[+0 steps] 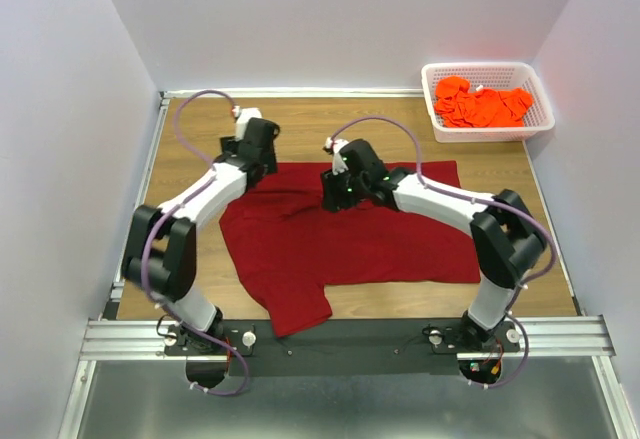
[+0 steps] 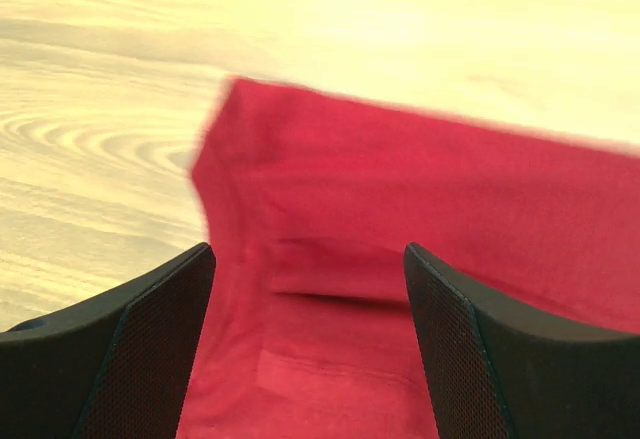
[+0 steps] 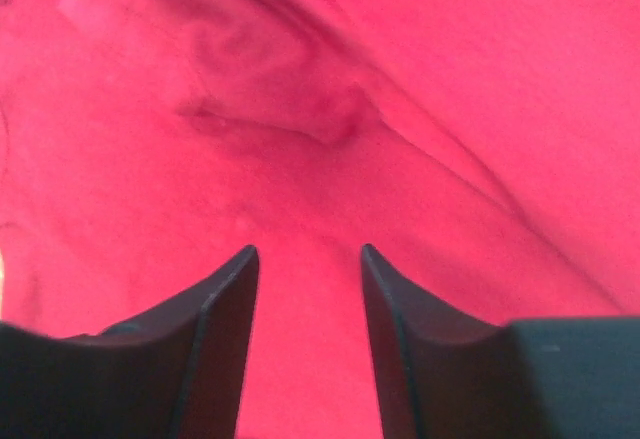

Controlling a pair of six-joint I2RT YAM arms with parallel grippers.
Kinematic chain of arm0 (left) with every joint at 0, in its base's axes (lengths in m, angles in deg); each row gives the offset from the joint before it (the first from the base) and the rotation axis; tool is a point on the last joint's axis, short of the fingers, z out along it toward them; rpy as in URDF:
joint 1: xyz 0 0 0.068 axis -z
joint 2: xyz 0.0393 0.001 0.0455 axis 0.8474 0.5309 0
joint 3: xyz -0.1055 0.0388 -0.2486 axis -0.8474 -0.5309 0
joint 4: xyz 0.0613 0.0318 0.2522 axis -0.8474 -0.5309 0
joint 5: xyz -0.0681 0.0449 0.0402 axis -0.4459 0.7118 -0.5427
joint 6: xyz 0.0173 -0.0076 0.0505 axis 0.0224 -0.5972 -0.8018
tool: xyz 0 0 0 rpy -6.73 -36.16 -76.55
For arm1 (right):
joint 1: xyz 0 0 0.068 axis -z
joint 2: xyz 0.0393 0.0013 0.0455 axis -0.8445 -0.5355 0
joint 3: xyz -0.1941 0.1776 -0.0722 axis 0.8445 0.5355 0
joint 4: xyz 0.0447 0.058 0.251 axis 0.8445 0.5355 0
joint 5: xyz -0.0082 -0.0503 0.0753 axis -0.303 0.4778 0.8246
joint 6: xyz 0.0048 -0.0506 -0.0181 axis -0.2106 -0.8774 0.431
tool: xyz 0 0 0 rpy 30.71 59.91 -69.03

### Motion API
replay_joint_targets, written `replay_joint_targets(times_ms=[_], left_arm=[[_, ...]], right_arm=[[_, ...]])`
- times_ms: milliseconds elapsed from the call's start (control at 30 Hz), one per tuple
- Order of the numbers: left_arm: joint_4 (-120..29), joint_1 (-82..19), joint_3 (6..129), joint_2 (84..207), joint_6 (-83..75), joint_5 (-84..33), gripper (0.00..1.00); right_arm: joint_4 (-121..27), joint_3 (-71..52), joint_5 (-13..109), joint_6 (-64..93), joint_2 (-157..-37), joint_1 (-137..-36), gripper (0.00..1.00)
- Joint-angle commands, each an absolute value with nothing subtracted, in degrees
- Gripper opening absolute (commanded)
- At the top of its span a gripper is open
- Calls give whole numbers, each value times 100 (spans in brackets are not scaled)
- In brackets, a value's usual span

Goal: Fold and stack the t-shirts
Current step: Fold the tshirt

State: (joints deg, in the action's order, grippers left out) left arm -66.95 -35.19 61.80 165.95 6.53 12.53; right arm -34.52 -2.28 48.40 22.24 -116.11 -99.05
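Your tally: red shirt spread mid-frame, unfolded; orange shirts upper right in basket, unfolded; left claw open; right claw half-closed above cloth, grip unclear.

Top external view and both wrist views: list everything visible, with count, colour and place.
maroon t-shirt: one, dark red, spread out mid-table
orange t-shirts: bunched pile, count unclear, bright orange, inside the basket
basket: one, white mesh, far right corner of the table
table: one, light wood, under everything
left pincer: one, black, jaws wide apart over the maroon t-shirt's far left corner
right pincer: one, black, jaws apart over the maroon t-shirt's far middle
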Motion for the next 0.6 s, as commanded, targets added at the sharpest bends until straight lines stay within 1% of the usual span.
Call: replay_joint_targets(times_ms=[0,100,200,400,567], left_arm=[[-6724,-3956,5594,15790,1211,456,84],[-6618,-4237,5084,15307,1281,192,84],[-6469,-4448,4636,14832,1316,191,84],[-6082,-4598,3994,14119,1325,156,84],[-5845,-4598,3738,13898,1317,340,84]], right_arm=[[-3552,-723,4916,1855,-12124,-10322,50],[-3552,-1040,4837,1636,-12537,-10603,47],[-3552,-1339,4890,1556,-12932,-10736,41],[-3552,-1892,4890,1548,-13582,-10842,36],[-3552,-2226,4697,1521,-13909,-10851,36]])
